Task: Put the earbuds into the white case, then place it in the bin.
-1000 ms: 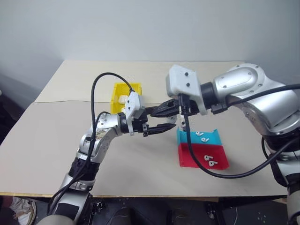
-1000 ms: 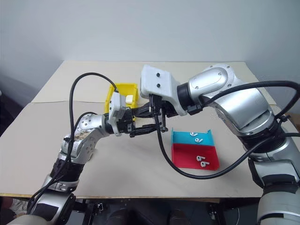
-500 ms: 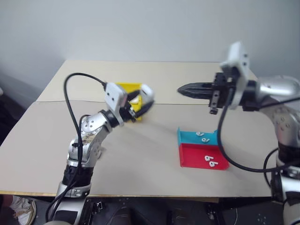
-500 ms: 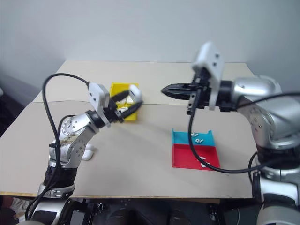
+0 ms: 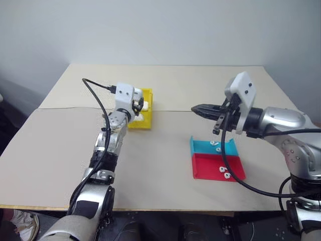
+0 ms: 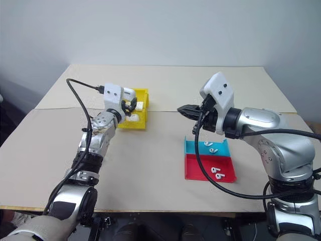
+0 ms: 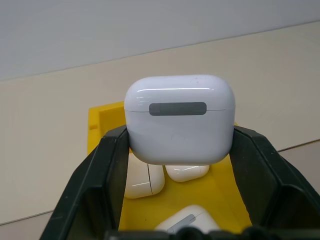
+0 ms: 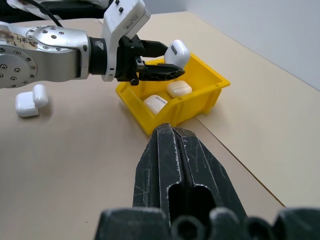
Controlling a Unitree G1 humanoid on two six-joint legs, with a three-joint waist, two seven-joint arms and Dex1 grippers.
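Above the yellow bin [image 7: 102,117], white case [image 7: 180,117] between left claw [image 7: 180,165] fingers.

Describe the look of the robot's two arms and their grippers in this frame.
Both arms are silver metal with black joints and a loose black cable looping to the wrist. Each wrist carries a white boxy housing. The left gripper and right gripper have two black plastic fingers; the right's fingers look scuffed.

Soft, even indoor light; faint shadows, sharp focus.
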